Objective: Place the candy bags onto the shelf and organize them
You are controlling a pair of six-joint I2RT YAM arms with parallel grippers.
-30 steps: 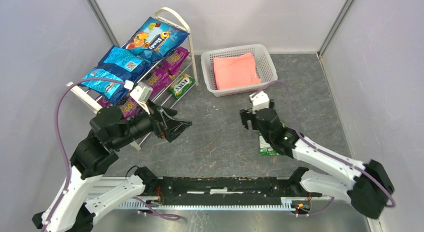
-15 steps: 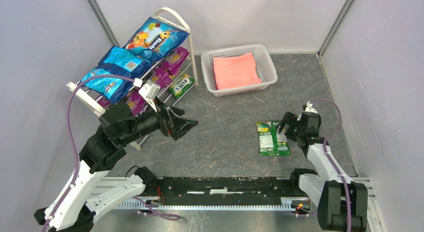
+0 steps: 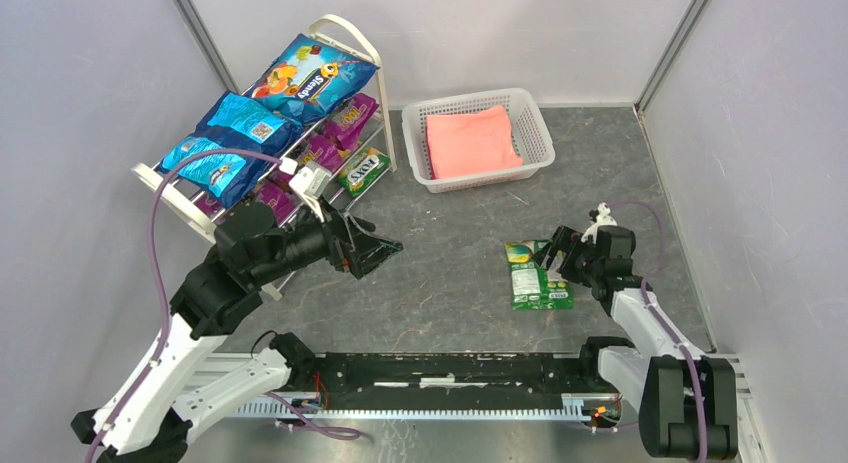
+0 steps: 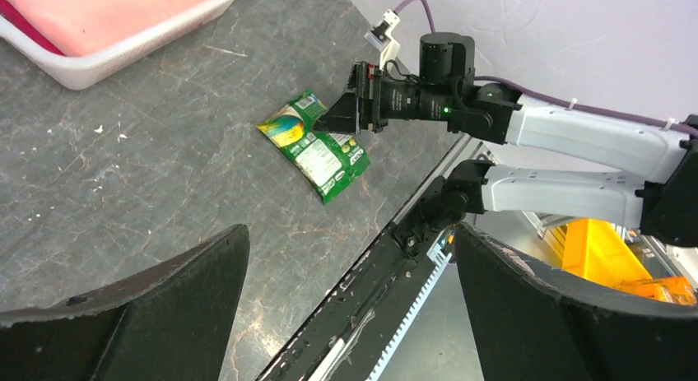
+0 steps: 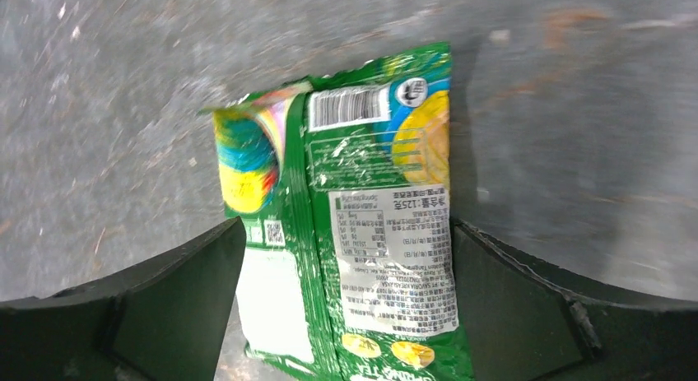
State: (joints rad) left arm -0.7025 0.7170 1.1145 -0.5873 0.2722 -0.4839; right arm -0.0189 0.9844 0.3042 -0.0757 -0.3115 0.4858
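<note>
The cream-white shelf (image 3: 343, 27) stands at the far left. It holds two large blue bags (image 3: 243, 120), purple bags (image 3: 349, 114) and one green-and-white bag (image 3: 362, 170). Another green bag (image 3: 534, 275) lies flat on the table at the right, back side up. My right gripper (image 3: 556, 258) is open at its right edge. In the right wrist view the bag (image 5: 362, 233) lies between the spread fingers of that gripper (image 5: 346, 229). My left gripper (image 3: 375, 251) is open and empty, hanging over mid-table by the shelf. From the left wrist view (image 4: 350, 233) it looks toward the bag (image 4: 317, 146).
A white mesh basket (image 3: 415, 153) with a folded pink cloth (image 3: 472, 140) sits at the back centre; its edge shows in the left wrist view (image 4: 123, 48). Grey walls close in on both sides. The black base rail (image 3: 450, 368) runs along the near edge.
My right arm swung back to the right, then brought its open gripper to the green bag's right edge; the bag shifted slightly left. My left gripper drifted a little right.
</note>
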